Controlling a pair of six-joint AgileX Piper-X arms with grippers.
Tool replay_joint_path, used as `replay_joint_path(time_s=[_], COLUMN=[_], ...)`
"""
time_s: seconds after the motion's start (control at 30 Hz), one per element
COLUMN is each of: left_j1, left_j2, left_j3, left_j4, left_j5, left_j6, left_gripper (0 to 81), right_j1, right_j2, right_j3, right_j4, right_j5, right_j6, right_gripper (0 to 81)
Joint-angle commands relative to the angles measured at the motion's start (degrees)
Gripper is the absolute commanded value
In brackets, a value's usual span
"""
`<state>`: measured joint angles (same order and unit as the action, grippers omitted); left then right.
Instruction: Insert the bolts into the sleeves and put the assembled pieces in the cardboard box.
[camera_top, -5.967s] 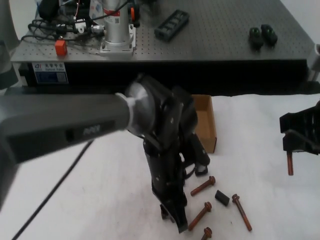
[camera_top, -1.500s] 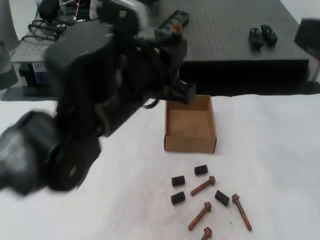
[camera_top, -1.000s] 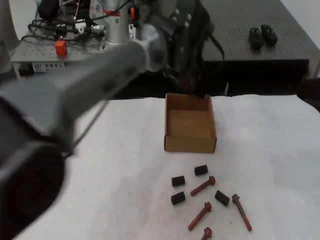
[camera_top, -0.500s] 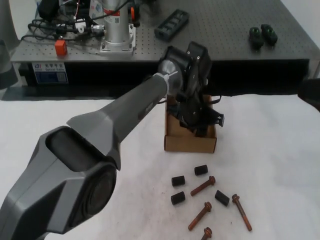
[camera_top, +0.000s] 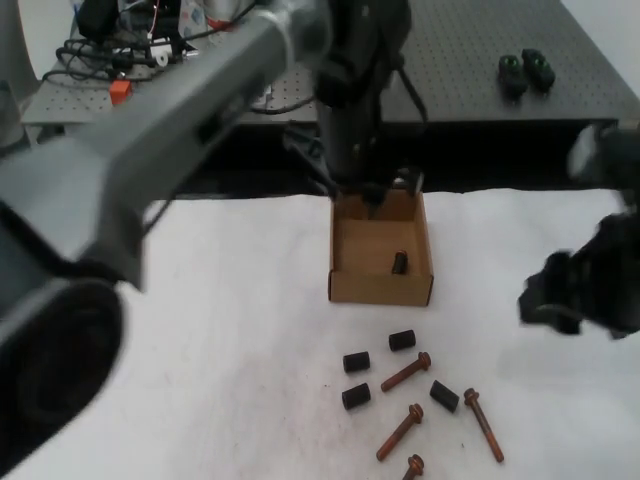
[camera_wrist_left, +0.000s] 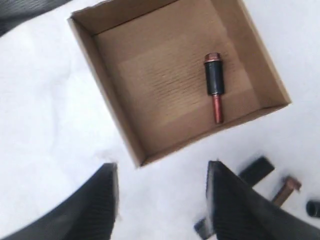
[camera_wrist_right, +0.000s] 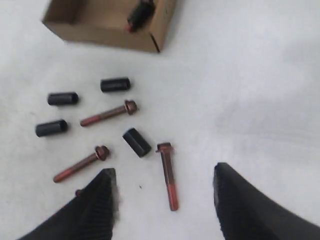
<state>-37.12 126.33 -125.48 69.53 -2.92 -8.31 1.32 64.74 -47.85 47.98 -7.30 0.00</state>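
So half a second back the left hand (camera_wrist_left: 161, 170) was down inside the small brown open-topped cardboard box (camera_wrist_left: 160, 90). Now it's pulled up above the box's far edge, fingers spread wide with nothing in them. What it left behind is one assembled piece (camera_wrist_left: 214, 82), a copper-coloured bolt with a black cylindrical sleeve on it. It's lying flat on the box floor, and a second ago that box was empty, so I'd call that one delivered. The right hand (camera_wrist_right: 164, 172) has moved in too, off to the right of the box, also wide and empty. It's looking down at the loose stuff on the white surface (camera_top: 200, 330) just in front of the box: four black sleeves (camera_wrist_right: 63, 98) and four copper bolts (camera_wrist_right: 107, 113), none joined yet. Looks like four more pairs to go.
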Motion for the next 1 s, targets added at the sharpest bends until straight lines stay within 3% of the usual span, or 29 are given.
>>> replay_joint_path(time_s=[0.0,0.27,0.4,0.73,0.8,0.97], left_j1=[0.28,0.18,0.18,0.18,0.18,-0.24], left_j2=[-9.67,-25.2,-26.36,-24.18,-23.12,-19.9], left_j3=[16.79,43.22,48.32,52.98,52.98,52.98], left_j4=[-6.25,-25.47,-26.73,-29.19,-29.21,-28.85], left_j5=[-0.76,-0.31,1.73,8.56,9.76,11.07], left_j6=[1.07,11.0,14.75,25.18,27.99,34.42], left_gripper=[38.8,39.2,39.4,39.3,39.3,39.3], right_j1=[2.59,7.39,7.71,7.71,7.71,7.71], right_j2=[9.56,24.57,29.07,35.12,35.52,35.54], right_j3=[-2.36,-2.65,-2.65,-2.65,-2.65,-2.65], right_j4=[1.95,-1.26,-4.83,-9.81,-10.18,-8.37], right_j5=[1.83,6.98,7.91,10.39,10.39,10.14], right_j6=[-1.35,-4.79,-6.22,-7.82,-7.82,-7.82], right_gripper=[42.1,39.6,34.7,34.3,29.1,0.0])
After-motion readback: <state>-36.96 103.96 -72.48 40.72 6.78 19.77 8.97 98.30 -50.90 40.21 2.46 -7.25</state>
